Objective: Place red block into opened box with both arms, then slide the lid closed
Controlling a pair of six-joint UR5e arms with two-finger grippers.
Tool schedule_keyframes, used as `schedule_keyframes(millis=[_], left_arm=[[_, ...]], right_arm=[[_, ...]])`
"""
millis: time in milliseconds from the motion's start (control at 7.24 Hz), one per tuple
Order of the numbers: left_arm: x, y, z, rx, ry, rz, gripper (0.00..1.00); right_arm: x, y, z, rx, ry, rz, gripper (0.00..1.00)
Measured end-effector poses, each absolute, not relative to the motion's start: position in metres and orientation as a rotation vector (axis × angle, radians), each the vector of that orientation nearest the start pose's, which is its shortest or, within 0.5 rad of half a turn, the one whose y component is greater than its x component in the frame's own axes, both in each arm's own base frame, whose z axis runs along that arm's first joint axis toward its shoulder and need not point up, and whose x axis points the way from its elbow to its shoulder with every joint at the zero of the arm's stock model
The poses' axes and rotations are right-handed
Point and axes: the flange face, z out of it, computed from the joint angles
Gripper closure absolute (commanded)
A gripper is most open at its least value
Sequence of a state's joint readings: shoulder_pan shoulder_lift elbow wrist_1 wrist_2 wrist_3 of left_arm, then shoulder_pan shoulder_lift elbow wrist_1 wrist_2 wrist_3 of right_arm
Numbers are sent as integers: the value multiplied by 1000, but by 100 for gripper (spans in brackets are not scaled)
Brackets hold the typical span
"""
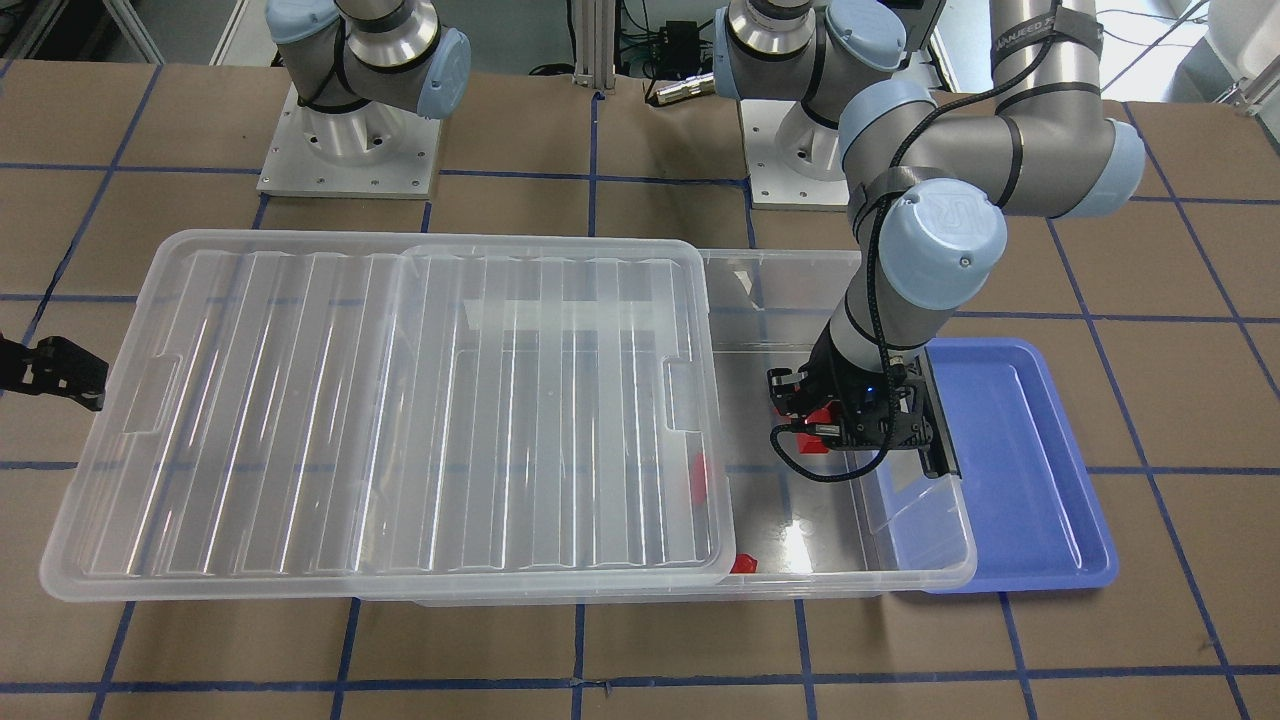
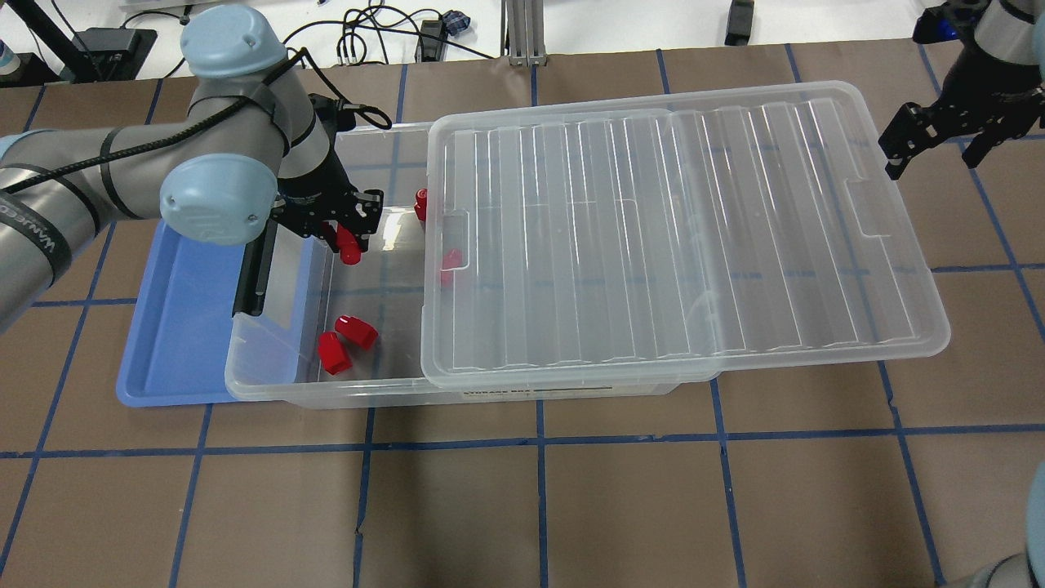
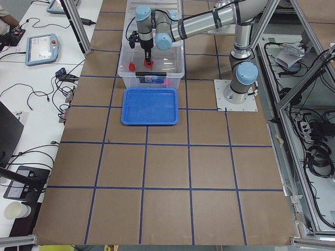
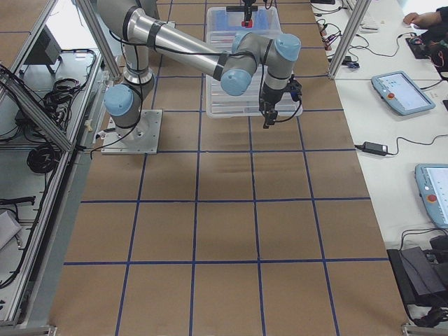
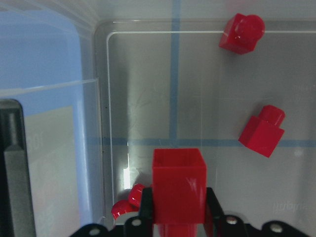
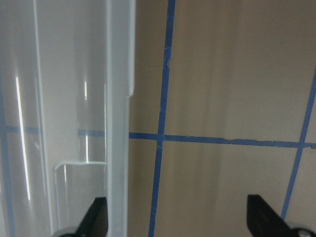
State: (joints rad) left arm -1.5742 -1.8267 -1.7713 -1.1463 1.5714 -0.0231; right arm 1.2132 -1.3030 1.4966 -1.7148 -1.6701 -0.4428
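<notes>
My left gripper [image 2: 344, 238] is shut on a red block [image 5: 178, 183] and hangs over the uncovered end of the clear box [image 2: 277, 390], close to its black bar [image 2: 249, 278]. On the box floor lie two loose red blocks [image 2: 357, 331] near the front wall. A third one [image 2: 421, 204] sits by the lid's edge, and another shows through the lid. The ribbed clear lid [image 2: 678, 237] lies on the box, shifted toward my right side so that it overhangs that end. My right gripper [image 2: 939, 143] is open just beyond the lid's far short end, touching nothing.
A blue tray [image 2: 171, 327] lies under and beside the box's uncovered end, below my left arm. Brown table surface with blue tape lines surrounds the box. People's hands and tablets show on side tables in the side views.
</notes>
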Motion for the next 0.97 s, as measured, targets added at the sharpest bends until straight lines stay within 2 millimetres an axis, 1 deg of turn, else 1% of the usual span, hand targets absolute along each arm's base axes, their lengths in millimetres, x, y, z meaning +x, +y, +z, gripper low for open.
schedule_keyframes(millis=[138, 276, 415, 553, 691, 829, 967], left_arm=[[-135, -551, 280, -25, 3145, 5, 100], [-136, -549, 265, -21, 3147, -29, 100], [-135, -547, 252, -21, 3147, -27, 100], [-135, -546, 242, -19, 3146, -11, 92], [-134, -546, 235, -16, 3146, 4, 54], [-133, -548, 228, -13, 3143, 14, 9], [-131, -553, 226, -13, 3141, -3, 0]], right_arm=[[-90, -597, 412, -134, 3210, 127, 0], [-89, -595, 435, -130, 3215, 105, 0], [-86, -591, 455, -129, 3221, 78, 0], [-85, -589, 464, -129, 3224, 64, 0], [-85, -590, 461, -129, 3220, 70, 0], [-86, -593, 457, -129, 3216, 78, 0], [-87, -594, 456, -128, 3218, 88, 0]])
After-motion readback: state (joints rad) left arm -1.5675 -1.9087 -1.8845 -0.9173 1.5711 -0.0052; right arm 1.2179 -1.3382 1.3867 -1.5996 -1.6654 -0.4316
